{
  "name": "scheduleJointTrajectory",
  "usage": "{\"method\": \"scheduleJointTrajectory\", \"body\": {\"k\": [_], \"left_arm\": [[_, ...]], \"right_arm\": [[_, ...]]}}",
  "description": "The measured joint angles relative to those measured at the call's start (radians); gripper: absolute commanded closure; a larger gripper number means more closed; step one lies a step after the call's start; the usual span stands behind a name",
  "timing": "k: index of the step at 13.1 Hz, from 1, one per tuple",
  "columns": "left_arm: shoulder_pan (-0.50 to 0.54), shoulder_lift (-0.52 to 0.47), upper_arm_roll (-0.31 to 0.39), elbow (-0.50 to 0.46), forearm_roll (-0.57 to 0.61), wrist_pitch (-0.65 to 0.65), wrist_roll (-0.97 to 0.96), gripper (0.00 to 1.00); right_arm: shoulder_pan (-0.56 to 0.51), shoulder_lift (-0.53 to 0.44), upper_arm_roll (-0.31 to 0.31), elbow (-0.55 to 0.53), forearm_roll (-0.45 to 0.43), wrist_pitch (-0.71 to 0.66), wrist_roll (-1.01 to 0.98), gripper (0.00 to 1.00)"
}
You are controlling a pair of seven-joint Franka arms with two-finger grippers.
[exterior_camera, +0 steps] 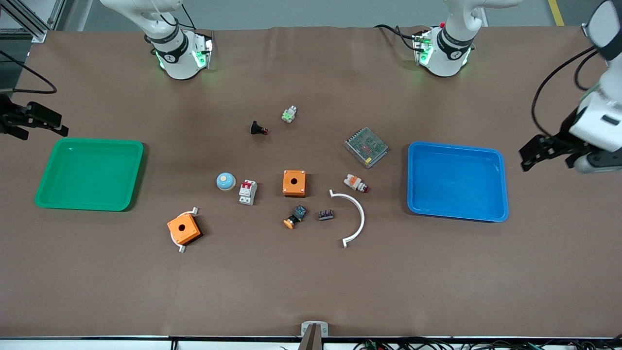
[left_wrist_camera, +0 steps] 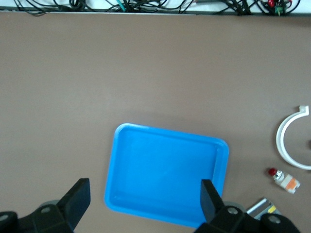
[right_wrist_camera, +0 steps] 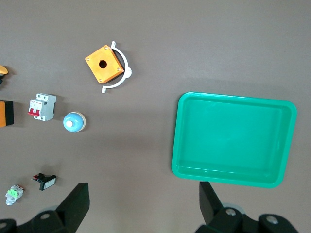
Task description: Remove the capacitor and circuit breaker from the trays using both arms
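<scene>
The right gripper waits with fingers apart above the green tray. Mid-desk lie one breaker and one capacitor, well apart from both grippers. The left gripper, fingers spread, hangs beside the blue tray.

The left arm is moving and the right one waiting, both raised, each at its own end of the counter. The left gripper is hanging off the left arm's end of the counter, wrist pitched so the fingers are pointing almost straight down, spread wide, nothing between them. The right gripper is sitting at the right arm's end, just at the view's edge, its dark fingers also splayed wide apart and holding nothing. Both wrist cameras are looking straight down past the parted fingertips. Both arm bases are showing green status lights.
</scene>
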Motion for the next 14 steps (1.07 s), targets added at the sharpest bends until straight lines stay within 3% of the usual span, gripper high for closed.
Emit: {"method": "scheduleJointTrajectory", "body": {"k": [5, 9, 14], "left_arm": [[0.040, -0.081, -0.075, -0.020, -0.020, -0.088, 0.032, 0.00], [-0.017, -0.154, -0.003, -0.086, -0.037, -0.091, 0.049, 0.00], [-0.019, -0.154, 0.010, -0.093, -0.061, -0.090, 0.102, 0.00]], "right_arm": [[0.000, -0.002, 0.001, 0.003, -0.001, 0.004, 0.000, 0.00], [0.000, -0.003, 0.002, 0.010, -0.001, 0.004, 0.000, 0.00], [0.000, -0.003, 0.002, 0.010, -0.002, 0.004, 0.000, 0.00]]}}
